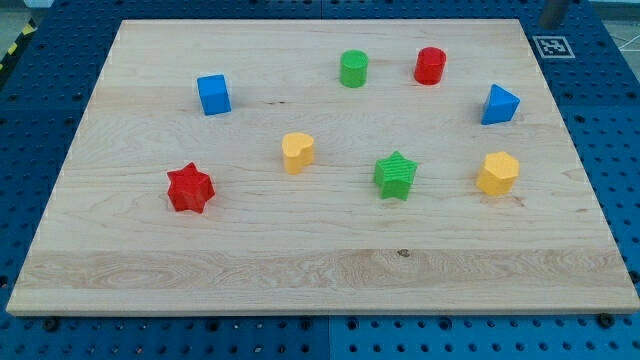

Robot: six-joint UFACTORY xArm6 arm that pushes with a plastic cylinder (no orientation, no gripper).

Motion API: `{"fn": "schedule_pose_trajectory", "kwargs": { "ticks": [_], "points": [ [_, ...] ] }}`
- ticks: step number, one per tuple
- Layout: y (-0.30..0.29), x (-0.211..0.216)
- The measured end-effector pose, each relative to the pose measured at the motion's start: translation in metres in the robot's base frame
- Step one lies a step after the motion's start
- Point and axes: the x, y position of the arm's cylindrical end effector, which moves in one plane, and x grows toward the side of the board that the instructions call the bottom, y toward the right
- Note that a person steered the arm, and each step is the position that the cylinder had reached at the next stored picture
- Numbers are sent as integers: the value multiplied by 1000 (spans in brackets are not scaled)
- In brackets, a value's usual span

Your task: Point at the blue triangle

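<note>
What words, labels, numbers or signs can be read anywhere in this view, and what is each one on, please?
No readable words, numbers or brand names appear.
The only sign is a black-and-white square marker on a white tag just off the wooden board's top right corner; it is a coded pattern, not text.
The coloured blocks, including the blue triangle, carry no lettering.
A yellow-and-black striped edge at the view's top left has no text.
My tip does not show.

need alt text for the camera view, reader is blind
A wooden board holds eight small blocks; the blue triangle sits at the view's right, above a yellow block and right of a red cylinder. My tip does not show.
</note>
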Motion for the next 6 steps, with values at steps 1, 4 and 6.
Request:
{"fn": "schedule_pose_trajectory", "kwargs": {
  "ticks": [1,4,6],
  "points": [
    [-17,13],
    [-72,135],
    [-110,187]
  ]
}}
